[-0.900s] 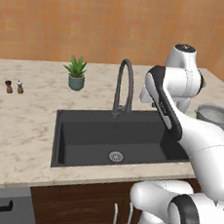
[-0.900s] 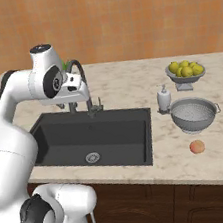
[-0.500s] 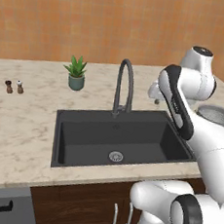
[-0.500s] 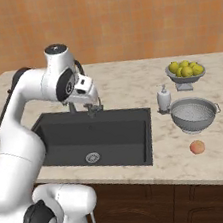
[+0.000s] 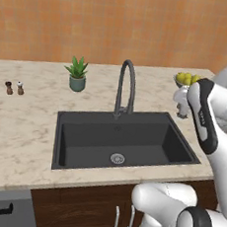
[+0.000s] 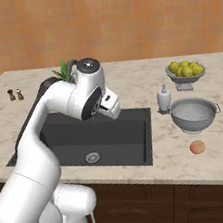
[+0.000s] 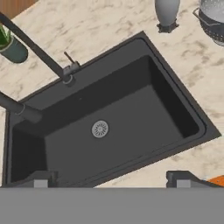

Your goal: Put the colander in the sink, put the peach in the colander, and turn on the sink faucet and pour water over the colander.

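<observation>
- A simulated kitchen: an orange-brown wall rises behind a pale, veined marble counter (image 6: pixel 129 78) with dark wood cabinets below.
- The white arm sweeps high over the basin, its gripper (image 7: pixel 113 178) pointing down; the two dark tips stand far apart at the hand view's bottom edge, wide and holding nothing.
- The sink (image 6: pixel 99 135), a matte dark-grey rectangle with a round metal drain, lies bare of any task item.
- The sink faucet (image 5: pixel 126 87), a slim dark gooseneck with a small side lever, arches at the basin's 12 o'clock; no water is visible.
- The colander (image 6: pixel 193 113), a silver-grey perforated bowl with a rim and small handles, sits on the counter at the sink's 3 o'clock.
- The peach (image 6: pixel 197 146), small, smooth and reddish-orange, rests near the colander's 6 o'clock, apart from it.
- Judged from this, the first step has not begun: the arm must reach toward 3 o'clock and grip the colander's thin rim.
</observation>
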Controlling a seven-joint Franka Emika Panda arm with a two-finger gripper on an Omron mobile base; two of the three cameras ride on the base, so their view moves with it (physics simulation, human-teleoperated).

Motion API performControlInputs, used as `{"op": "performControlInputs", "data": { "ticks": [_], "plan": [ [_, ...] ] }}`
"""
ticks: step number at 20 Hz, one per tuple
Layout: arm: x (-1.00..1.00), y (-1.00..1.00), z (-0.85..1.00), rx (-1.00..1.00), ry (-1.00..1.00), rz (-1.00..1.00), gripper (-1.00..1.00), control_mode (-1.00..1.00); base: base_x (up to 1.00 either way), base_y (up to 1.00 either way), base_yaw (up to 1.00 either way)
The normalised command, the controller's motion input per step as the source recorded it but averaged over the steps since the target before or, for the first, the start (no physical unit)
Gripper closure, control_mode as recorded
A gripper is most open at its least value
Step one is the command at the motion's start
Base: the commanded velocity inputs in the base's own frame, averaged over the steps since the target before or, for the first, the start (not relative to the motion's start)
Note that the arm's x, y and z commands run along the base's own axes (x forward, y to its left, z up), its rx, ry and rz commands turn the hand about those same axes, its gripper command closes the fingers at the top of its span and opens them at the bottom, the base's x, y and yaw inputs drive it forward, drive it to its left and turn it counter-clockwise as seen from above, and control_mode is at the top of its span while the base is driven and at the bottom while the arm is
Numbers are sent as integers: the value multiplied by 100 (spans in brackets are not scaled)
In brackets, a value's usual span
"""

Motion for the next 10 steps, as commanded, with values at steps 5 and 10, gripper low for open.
{"op": "performControlInputs", "data": {
  "ticks": [5, 10],
  "plan": [
    [-22, -78, -30, 4, 0, -39, -100, -100, 0, 0, 0],
    [-1, -81, -21, 11, 3, -38, -100, -100, 0, 0, 0]
  ]
}}
